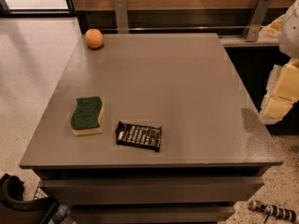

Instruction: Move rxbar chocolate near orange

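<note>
The rxbar chocolate [138,136] is a flat black wrapper bar with rows of white lettering. It lies near the front edge of the grey table [187,87], slightly left of centre. The orange [94,38] is a small round fruit at the table's far left corner, well away from the bar. My gripper [281,94] shows as pale cream-coloured parts at the right edge of the view. It is beyond the table's right side, far from the bar and holding nothing that I can see.
A green-and-yellow sponge [87,115] lies just left of the bar. Two metal brackets [121,15] stand against the wooden wall behind the table. A dark object [21,203] sits on the floor at front left, and a striped tool [275,211] at front right.
</note>
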### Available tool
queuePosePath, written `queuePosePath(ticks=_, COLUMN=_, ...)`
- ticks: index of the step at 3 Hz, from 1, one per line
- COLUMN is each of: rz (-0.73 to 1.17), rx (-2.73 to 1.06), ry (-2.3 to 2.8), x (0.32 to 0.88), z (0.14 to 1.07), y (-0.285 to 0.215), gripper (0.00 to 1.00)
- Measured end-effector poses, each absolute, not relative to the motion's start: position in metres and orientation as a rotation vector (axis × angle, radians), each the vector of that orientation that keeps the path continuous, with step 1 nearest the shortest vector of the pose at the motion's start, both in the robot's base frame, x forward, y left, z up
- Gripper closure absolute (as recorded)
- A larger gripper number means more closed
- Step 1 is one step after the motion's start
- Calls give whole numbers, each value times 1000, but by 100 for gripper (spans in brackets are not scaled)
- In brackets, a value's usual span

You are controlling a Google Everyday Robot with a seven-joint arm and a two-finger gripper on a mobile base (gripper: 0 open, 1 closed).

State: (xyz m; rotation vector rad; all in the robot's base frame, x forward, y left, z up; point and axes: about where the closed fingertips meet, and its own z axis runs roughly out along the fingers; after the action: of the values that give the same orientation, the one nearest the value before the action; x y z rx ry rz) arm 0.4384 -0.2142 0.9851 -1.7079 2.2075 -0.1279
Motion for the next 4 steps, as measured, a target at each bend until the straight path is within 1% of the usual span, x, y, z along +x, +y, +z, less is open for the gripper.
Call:
queuePosePath(ticks=1, rz=-128, rx=-1708, ry=2207, x=438, z=985, y=-214, gripper=0)
queuePosePath(ticks=2, rz=-28, rx=-1669, ry=2162, x=432, z=975, y=-205, gripper=0)
queuePosePath(ticks=4, rz=247, rx=-1487, ry=1952, x=427, z=944, y=-179, gripper=0)
